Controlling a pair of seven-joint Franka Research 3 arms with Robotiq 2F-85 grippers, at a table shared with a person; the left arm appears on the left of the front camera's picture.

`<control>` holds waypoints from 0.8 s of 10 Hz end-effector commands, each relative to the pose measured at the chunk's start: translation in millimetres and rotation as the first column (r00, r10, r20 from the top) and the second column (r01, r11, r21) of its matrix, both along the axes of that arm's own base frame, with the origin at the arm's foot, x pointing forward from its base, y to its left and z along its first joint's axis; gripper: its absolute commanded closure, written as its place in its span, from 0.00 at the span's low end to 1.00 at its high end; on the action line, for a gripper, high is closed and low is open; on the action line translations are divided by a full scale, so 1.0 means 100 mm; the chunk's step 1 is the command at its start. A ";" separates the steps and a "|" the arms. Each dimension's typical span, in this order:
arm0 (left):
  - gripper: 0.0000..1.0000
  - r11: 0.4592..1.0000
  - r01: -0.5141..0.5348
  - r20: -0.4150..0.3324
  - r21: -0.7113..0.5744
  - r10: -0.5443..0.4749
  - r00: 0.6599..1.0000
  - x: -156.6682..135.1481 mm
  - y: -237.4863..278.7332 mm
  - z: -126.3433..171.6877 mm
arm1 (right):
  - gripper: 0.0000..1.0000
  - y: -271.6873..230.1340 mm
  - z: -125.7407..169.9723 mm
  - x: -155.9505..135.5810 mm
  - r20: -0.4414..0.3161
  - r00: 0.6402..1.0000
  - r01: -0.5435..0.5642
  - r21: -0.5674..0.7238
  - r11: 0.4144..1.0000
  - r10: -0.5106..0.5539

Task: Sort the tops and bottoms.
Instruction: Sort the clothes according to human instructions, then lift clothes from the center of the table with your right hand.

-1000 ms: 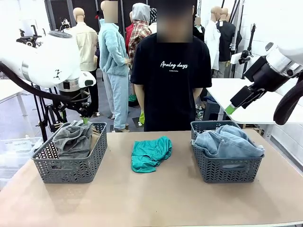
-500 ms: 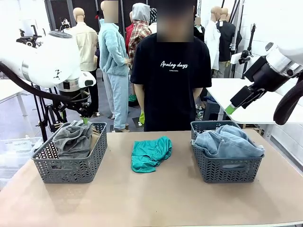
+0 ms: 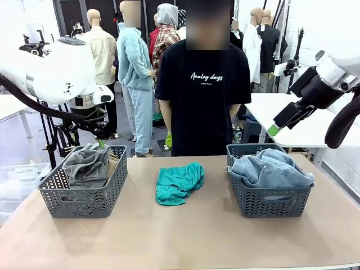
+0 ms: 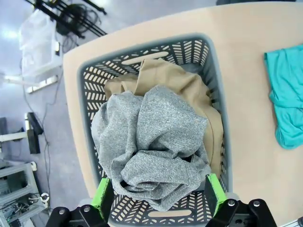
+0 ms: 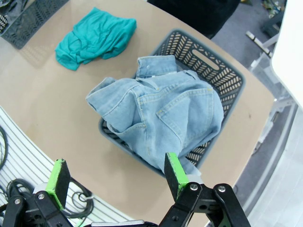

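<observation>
Teal top (image 3: 179, 183) lies loose; left basket (image 3: 84, 202) on its left holds grey top (image 4: 151, 146) over tan top (image 4: 175, 82); right basket (image 3: 270, 202) on its right holds jeans (image 5: 165, 113). Left gripper (image 4: 158, 195), right gripper (image 5: 116, 178) hang over them, jaws apart, empty.

A teal top (image 3: 179, 183), heather grey top (image 4: 151, 142), tan top (image 4: 176, 84), faded blue jeans (image 5: 165, 118) and dark grey chevron-latticed baskets (image 3: 84, 201) are shown.

A robotics lab: white robot arms (image 3: 56, 70) flank a plain worktable (image 3: 180, 239), with black equipment stands (image 4: 71, 12) on the grey floor (image 4: 128, 14).
</observation>
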State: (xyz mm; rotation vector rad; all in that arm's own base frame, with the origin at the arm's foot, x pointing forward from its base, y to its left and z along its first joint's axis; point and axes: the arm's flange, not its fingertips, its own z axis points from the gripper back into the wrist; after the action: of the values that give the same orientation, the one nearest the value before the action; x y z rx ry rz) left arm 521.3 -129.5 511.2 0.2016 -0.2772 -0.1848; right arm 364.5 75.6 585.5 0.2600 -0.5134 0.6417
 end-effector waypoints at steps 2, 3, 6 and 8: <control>0.00 1.000 0.000 0.010 0.002 0.000 1.000 -0.01 0.03 0.01 | 0.00 0.02 -0.01 0.00 0.003 1.000 0.024 -0.017 1.000 -0.024; 0.00 1.000 0.000 0.010 0.002 0.000 1.000 -0.01 0.03 0.01 | 0.00 0.02 -0.01 0.00 0.003 1.000 0.024 -0.017 1.000 -0.024; 0.00 1.000 0.000 0.010 0.002 0.000 1.000 -0.01 0.03 0.01 | 0.00 0.02 -0.01 0.00 0.003 1.000 0.024 -0.017 1.000 -0.024; 0.00 1.000 0.000 0.010 0.002 0.000 1.000 -0.01 0.03 0.01 | 0.00 0.02 -0.01 0.00 0.003 1.000 0.024 -0.017 1.000 -0.024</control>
State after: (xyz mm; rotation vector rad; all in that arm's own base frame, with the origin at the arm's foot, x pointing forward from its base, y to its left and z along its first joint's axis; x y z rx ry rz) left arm 521.3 -129.5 511.3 0.2016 -0.2772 -0.1848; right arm 364.5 75.6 585.5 0.2600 -0.5134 0.6417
